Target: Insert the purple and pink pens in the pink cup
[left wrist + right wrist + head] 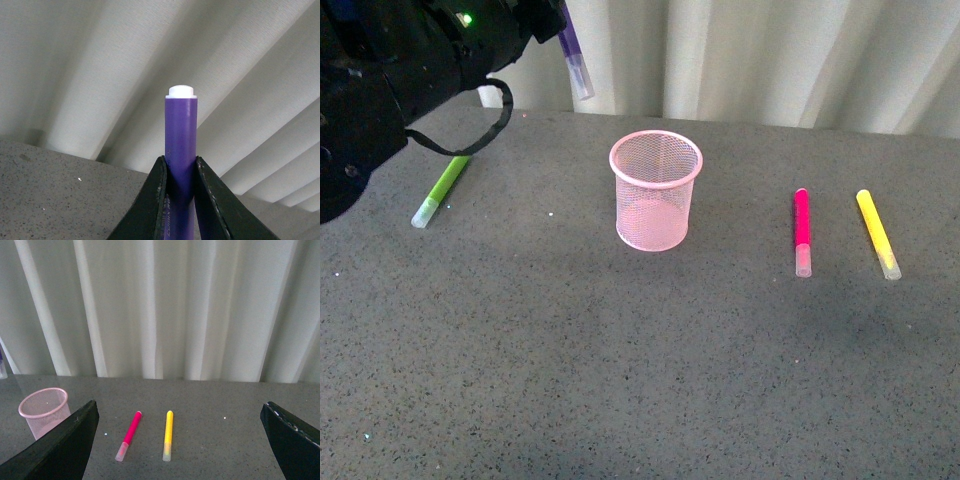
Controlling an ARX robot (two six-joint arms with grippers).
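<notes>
Purple pen (575, 65), pinched by the left pincer (180, 165), hangs cap-down near the tabletop's far-left corner; centre it above the mid-tabletop pink cup (655, 190), upright, before release. Pink pen (802, 230) lies toward the right edge; right pincer (180, 407) spread.

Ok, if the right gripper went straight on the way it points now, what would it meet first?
Probably the curtain; the yellow pen, which lies nearest the open right gripper's midline, is on the table below. Depth is unclear.
</notes>
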